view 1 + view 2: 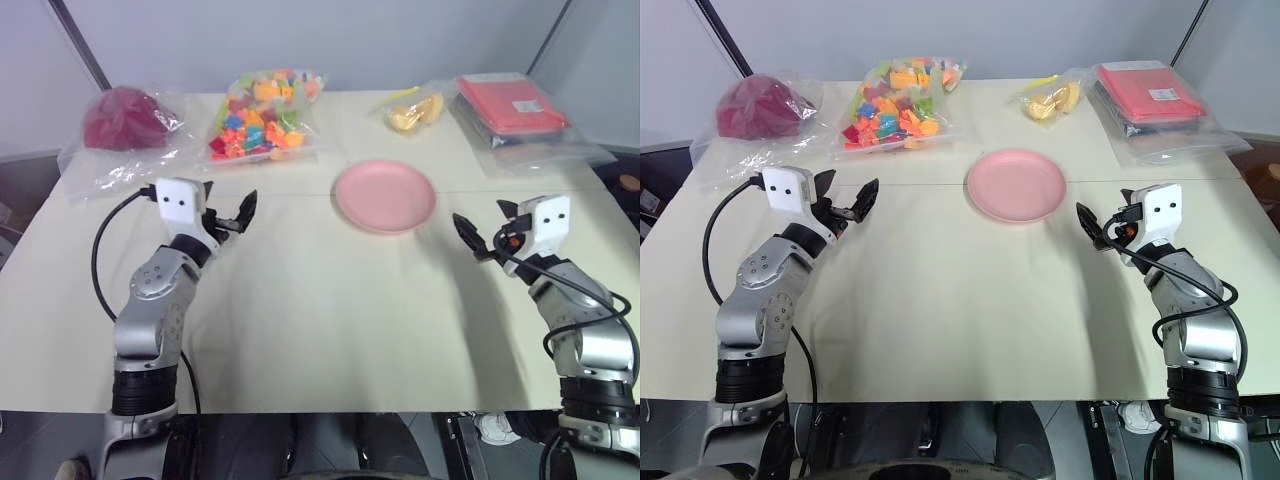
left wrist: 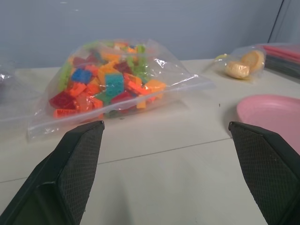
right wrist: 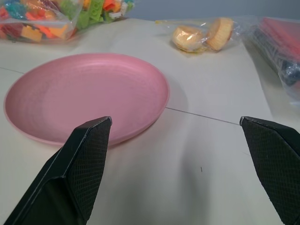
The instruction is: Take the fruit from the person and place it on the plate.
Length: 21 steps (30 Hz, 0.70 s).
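The pink plate (image 1: 385, 196) lies empty on the cream table, right of centre and toward the back. My left gripper (image 1: 232, 210) hovers open over the table's left half, well to the left of the plate, with nothing between its fingers. On the other side, my right gripper (image 1: 483, 225) is open and empty too, a short way right of the plate and slightly nearer me. From the right wrist, the plate (image 3: 84, 93) sits just beyond the black fingers (image 3: 79, 164). The fruit and the person are out of view.
Along the back of the table lie a clear bag of coloured toy bricks (image 1: 262, 115), a dark red bundle in plastic (image 1: 125, 118), a small bag of pale yellow-orange pieces (image 1: 415, 112) and a red packet in clear plastic (image 1: 510, 105).
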{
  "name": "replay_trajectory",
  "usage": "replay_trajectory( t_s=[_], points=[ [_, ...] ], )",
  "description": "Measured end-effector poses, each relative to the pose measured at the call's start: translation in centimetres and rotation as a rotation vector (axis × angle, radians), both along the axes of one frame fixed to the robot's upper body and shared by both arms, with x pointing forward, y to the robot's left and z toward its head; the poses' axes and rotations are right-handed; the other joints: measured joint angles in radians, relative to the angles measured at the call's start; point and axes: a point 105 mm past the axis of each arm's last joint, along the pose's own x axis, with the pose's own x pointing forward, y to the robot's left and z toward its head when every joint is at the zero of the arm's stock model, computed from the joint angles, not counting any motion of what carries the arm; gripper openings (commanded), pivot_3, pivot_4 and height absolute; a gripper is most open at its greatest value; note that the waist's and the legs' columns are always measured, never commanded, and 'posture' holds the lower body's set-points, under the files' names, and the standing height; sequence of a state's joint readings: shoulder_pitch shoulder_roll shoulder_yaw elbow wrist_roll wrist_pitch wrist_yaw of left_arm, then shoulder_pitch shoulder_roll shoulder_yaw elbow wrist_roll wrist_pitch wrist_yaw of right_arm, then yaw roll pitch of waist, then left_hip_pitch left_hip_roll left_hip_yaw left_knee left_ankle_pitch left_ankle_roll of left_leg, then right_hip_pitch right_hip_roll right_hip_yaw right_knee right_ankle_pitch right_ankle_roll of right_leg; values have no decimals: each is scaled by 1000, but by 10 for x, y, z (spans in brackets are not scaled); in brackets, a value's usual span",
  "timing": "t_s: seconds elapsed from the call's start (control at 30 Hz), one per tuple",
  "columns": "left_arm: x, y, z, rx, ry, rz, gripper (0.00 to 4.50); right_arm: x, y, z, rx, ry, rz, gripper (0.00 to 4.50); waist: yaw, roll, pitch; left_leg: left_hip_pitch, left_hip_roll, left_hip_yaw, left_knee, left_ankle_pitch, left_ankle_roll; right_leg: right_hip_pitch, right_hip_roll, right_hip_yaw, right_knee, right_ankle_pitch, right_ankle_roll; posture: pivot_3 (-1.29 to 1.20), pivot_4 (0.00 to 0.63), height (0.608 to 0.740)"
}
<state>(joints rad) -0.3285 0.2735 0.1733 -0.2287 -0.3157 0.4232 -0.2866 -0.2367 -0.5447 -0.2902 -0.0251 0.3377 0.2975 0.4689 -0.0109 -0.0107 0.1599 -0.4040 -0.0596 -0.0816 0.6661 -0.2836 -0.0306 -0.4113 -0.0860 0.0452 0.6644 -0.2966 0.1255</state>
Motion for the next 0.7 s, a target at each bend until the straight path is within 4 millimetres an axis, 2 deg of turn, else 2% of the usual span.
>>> replay_trajectory(
  t_s=[0.7],
  points=[
    [0,0,0,1,-1,-1,4441,0,0,0,2,0,-2,4500,0,0,0,0,0,0,0,0,0,0,0,0,0,0,0,0,150,740]
  ],
)
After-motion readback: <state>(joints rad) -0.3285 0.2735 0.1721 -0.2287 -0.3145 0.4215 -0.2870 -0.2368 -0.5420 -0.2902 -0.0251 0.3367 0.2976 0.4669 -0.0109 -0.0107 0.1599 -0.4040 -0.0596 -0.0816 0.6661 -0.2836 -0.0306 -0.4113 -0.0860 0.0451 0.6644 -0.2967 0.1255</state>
